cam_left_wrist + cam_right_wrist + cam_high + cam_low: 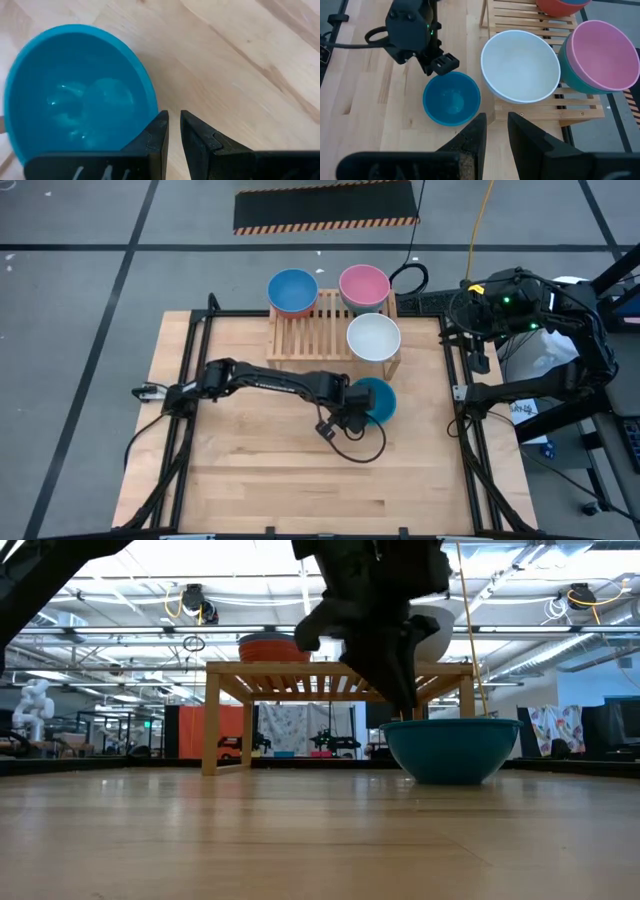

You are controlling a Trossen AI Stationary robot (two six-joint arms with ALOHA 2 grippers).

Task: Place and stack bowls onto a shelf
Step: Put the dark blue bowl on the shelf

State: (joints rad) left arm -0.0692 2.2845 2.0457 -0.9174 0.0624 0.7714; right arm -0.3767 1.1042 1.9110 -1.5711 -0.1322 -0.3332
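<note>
Partly done: light blue bowl (pixel 292 290), pink bowl (pixel 364 286) and white bowl (pixel 373 337) already on shelf (pixel 305 335). Teal bowl (pixel 374 401) still on table (pixel 260 470), at shelf's 5 o'clock. Left gripper (pixel 173 131) beside its rim, fingers narrow, holding nothing. Right gripper (pixel 495 131) likewise narrow, waiting off at 3 o'clock.

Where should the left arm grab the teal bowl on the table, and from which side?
By the rim, from above. The teal bowl sits upright and open on the table, in front of the shelf, so its thin wall can go between the jaws: one inside, one outside. The left gripper is already at the rim's edge nearest that arm, a sensible side, well away from the white bowl.
</note>
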